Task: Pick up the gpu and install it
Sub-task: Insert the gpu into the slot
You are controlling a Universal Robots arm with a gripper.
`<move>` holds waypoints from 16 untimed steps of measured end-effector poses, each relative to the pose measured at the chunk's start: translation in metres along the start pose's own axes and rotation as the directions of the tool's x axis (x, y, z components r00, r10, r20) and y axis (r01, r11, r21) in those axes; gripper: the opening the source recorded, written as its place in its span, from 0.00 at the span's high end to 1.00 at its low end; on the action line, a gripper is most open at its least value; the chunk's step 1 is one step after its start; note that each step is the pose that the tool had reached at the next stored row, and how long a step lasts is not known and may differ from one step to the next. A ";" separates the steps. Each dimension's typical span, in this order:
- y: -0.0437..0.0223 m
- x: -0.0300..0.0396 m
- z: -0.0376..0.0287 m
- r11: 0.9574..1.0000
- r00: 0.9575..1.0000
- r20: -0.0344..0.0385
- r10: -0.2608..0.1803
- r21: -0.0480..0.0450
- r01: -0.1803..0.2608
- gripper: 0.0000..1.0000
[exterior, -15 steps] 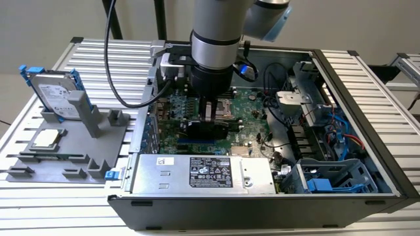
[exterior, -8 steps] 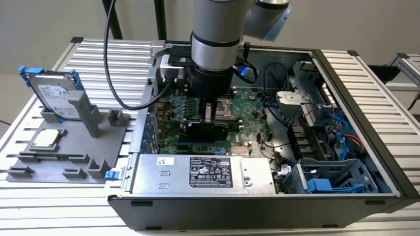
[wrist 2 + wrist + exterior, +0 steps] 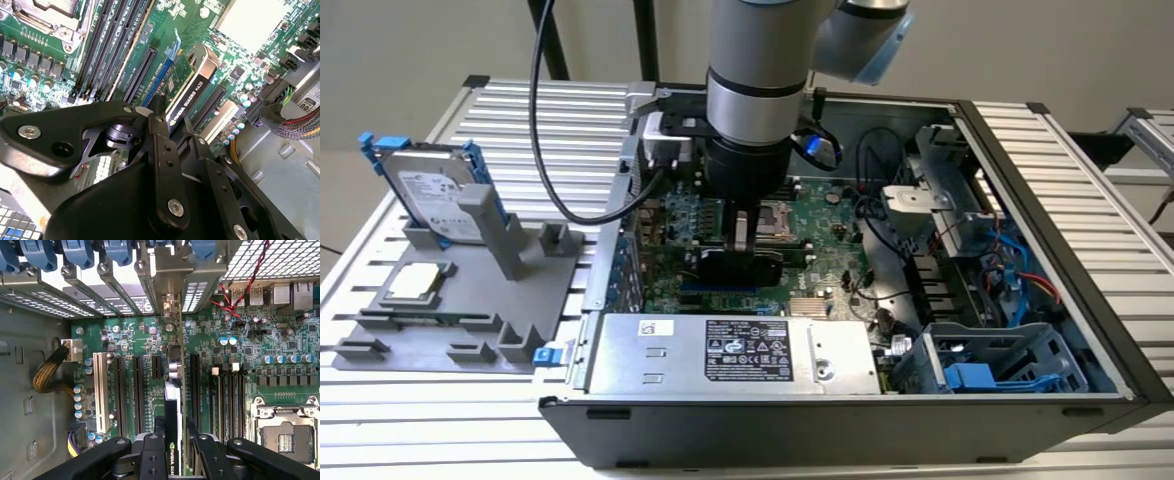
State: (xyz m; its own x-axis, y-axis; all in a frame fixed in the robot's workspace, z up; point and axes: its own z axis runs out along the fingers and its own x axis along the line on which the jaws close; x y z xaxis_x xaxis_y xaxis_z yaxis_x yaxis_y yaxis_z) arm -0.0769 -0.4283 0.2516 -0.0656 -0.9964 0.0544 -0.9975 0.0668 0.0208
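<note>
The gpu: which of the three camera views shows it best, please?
The second wrist view shows the gpu best: its black shroud and green board edge stand upright among the motherboard slots, held in the gripper. The first wrist view shows it edge-on. In the exterior view the arm hides only a small part of it.
</note>
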 end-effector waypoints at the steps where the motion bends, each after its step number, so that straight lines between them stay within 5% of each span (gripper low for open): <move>1: 0.0000 0.0000 0.0001 1.000 1.000 0.000 0.000 0.000 0.000 1.00; 16: -0.0001 -0.0001 0.0027 1.000 1.000 0.000 0.000 0.000 0.000 1.00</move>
State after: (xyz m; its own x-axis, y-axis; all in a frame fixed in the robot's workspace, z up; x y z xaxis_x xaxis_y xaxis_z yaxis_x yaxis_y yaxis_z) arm -0.0769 -0.4283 0.2489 -0.0656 -0.9963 0.0547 -0.9975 0.0668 0.0209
